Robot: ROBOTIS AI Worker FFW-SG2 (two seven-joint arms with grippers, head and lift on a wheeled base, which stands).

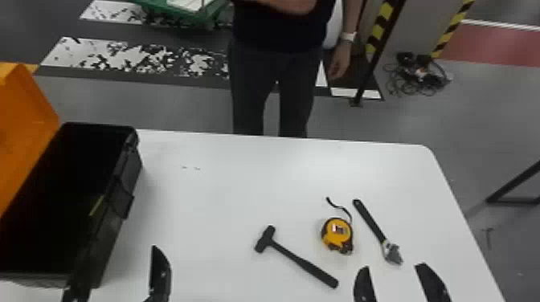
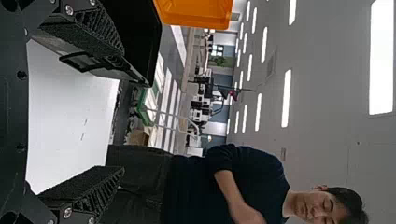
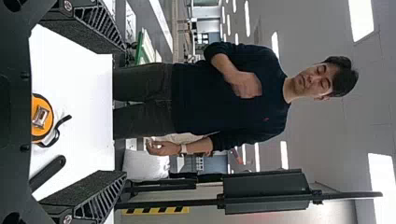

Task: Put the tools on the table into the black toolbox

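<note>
Head view: black toolbox [image 1: 106,241] and orange lid [image 1: 24,120] cropped at the left edge, the toolbox's floor lost in darkness; left gripper [image 1: 118,267], right gripper [image 1: 393,266] and table [image 1: 225,192] cropped below; dark specks [image 1: 197,168] too small to identify. Right wrist view: tape measure [image 3: 43,119] and wrench [image 3: 49,172] partly hidden by the right gripper's body

Place: an industrial-looking workshop or lab hall, which of the two cannot be told
Floor [image 1: 181,106]: grey, with worn white stripes [image 1: 132,56] beyond the fingers of the left gripper [image 1: 119,252]
Green cart [image 1: 193,18]: farther beyond those fingers
Hazard striping [image 1: 377,30]: yellow and black, well beyond the fingers of the right gripper [image 1: 393,266]
Cables [image 1: 420,78]: heaped on the floor, beyond those too
Ceiling lights [image 2: 286,98]: long strips, high beyond both pairs
</note>
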